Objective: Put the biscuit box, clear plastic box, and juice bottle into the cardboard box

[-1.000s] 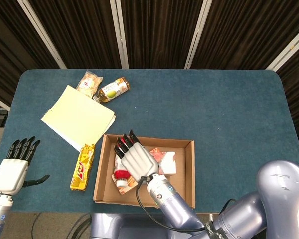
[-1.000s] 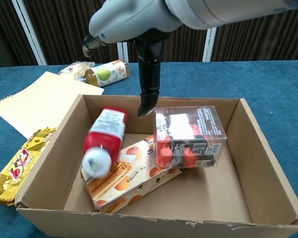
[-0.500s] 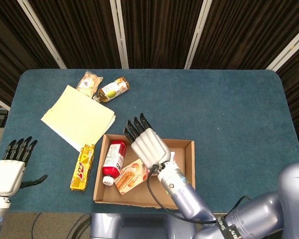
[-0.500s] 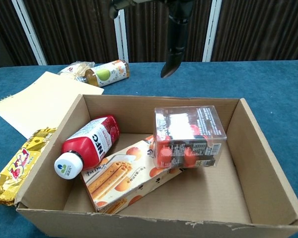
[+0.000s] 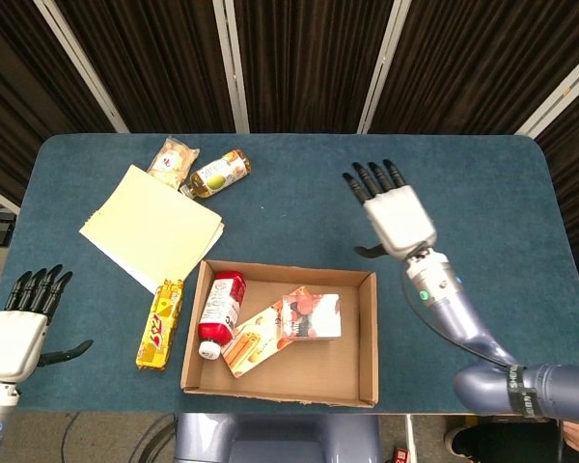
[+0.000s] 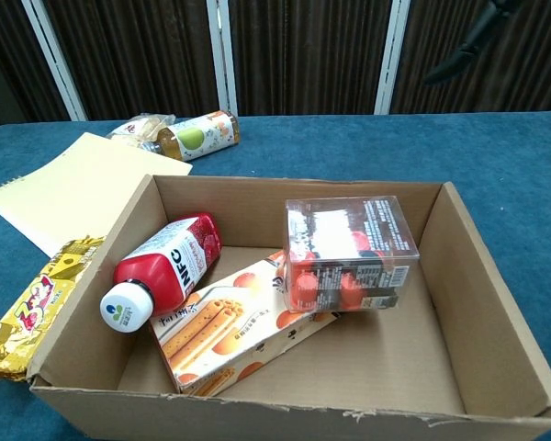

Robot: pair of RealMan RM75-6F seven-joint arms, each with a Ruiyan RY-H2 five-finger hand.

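Now the right hand is lifted clear, empty and spread, leaving bottle, biscuit box and clear box all inside the carton: task apparently complete.

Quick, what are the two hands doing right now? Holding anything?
Left hand: open, fingers apart, holding nothing.
Right hand: open, fingers apart, holding nothing.

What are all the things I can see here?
cardboard box: one, brown, near table edge
juice bottle: one, red, lying in box
biscuit box: one, orange, in box
clear plastic box: one, in box, on the biscuit box
green-label bottle: one, far left
snack bag: one, beside it
yellow paper: left of box
yellow snack bar: one, left of box
table: blue
left hand: open
right hand: open
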